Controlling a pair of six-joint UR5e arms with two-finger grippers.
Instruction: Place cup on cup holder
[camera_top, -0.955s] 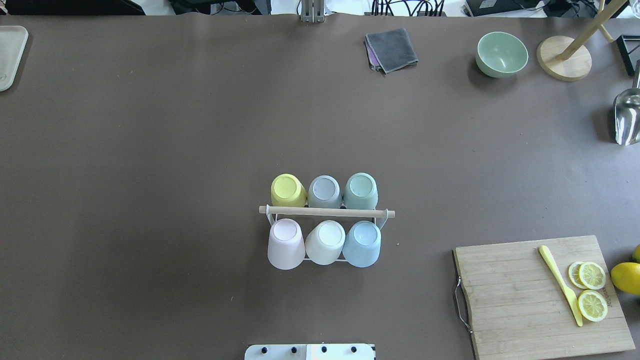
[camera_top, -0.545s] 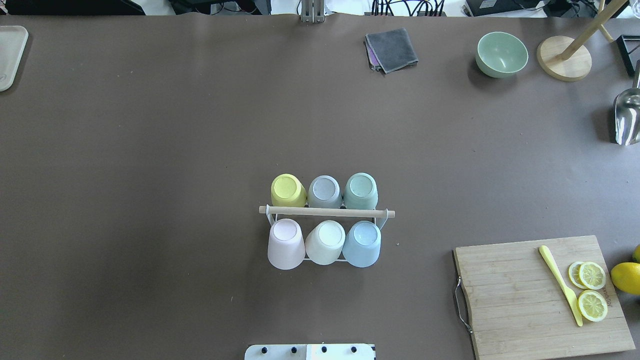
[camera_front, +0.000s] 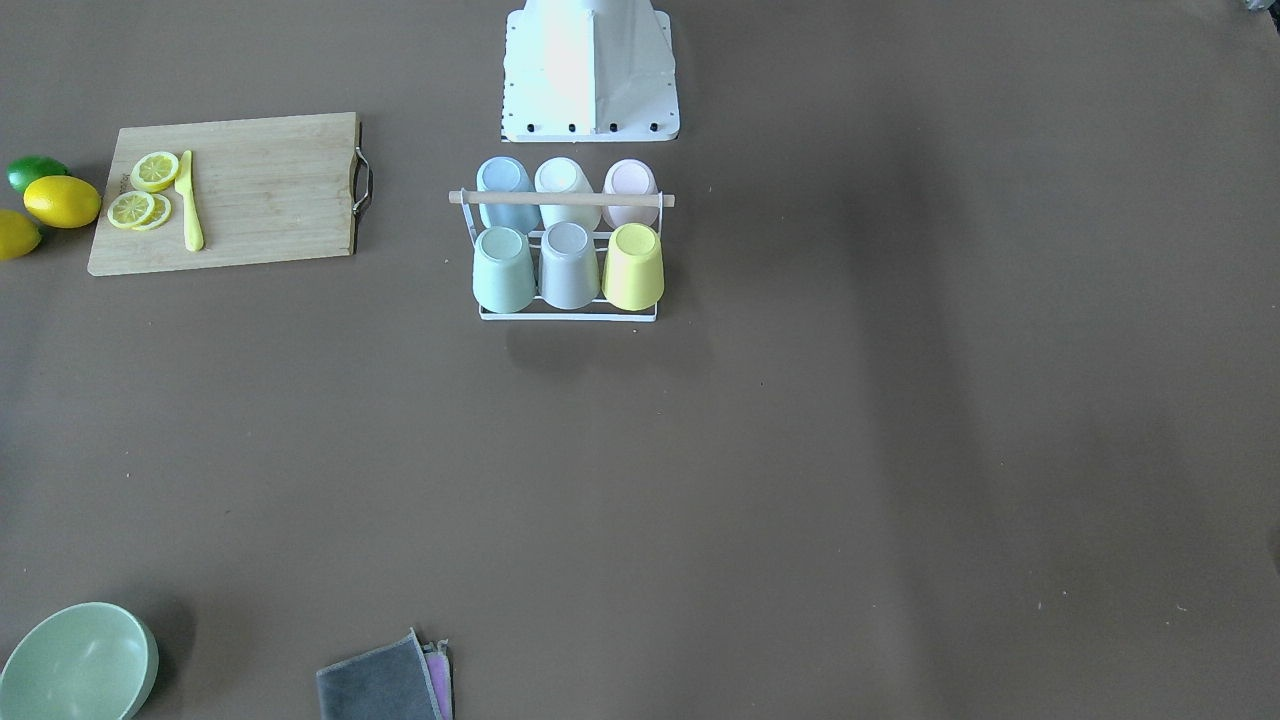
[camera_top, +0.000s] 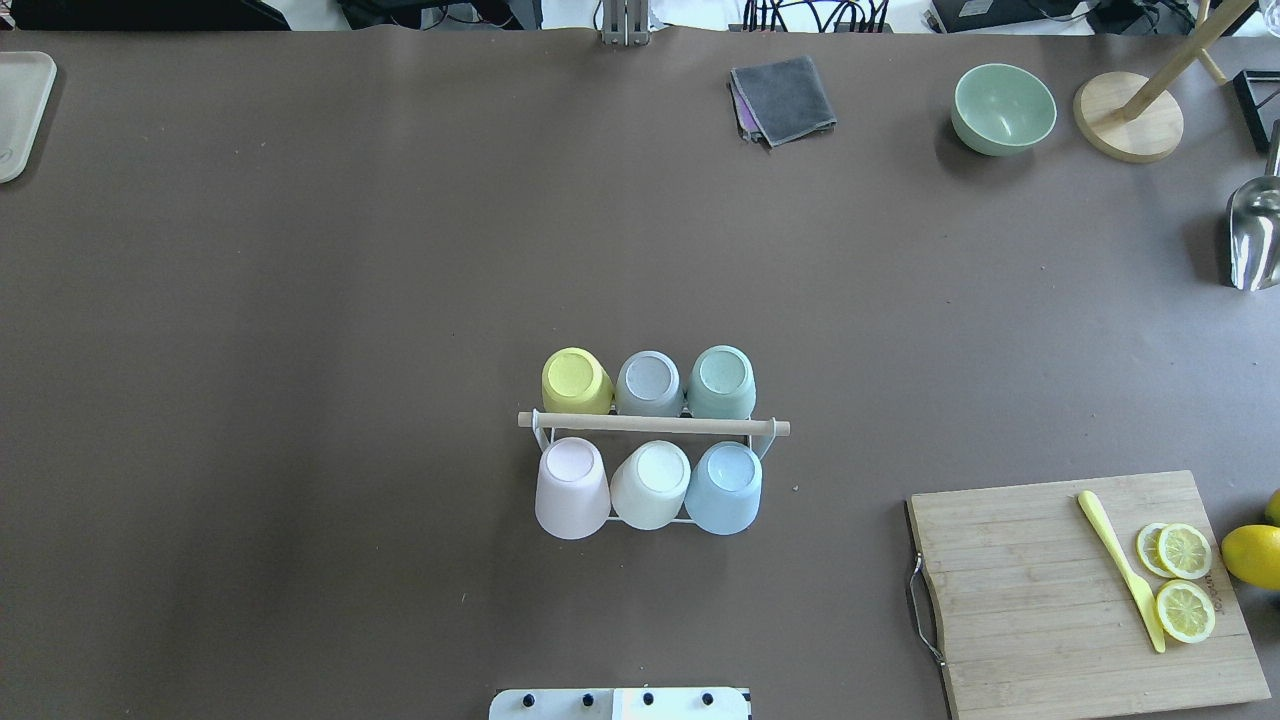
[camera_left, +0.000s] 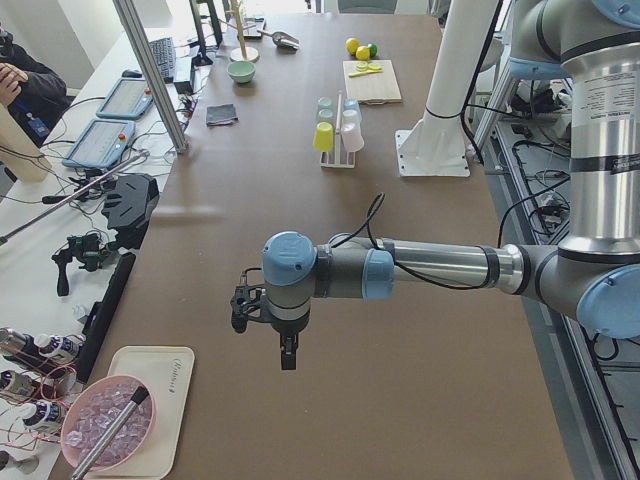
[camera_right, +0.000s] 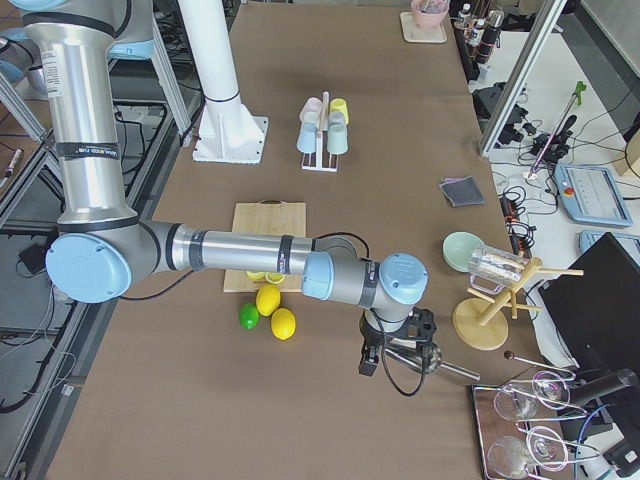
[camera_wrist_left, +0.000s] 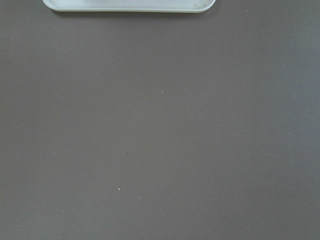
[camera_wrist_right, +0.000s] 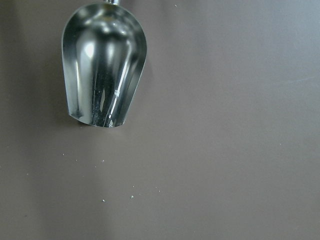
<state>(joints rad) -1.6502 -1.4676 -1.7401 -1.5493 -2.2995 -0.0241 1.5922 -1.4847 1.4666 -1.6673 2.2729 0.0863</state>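
The cup holder, a white wire rack with a wooden rod handle, stands mid-table near the robot base; it also shows in the front view. Several cups sit upside down on its prongs: yellow, grey and green in the far row, pink, cream and blue in the near row. My left gripper hovers over the table's left end, far from the rack. My right gripper hangs over a metal scoop at the right end. I cannot tell whether either is open or shut.
A cutting board with lemon slices and a yellow knife lies at the near right. A green bowl, a grey cloth and a wooden stand are at the far side. A white tray lies far left.
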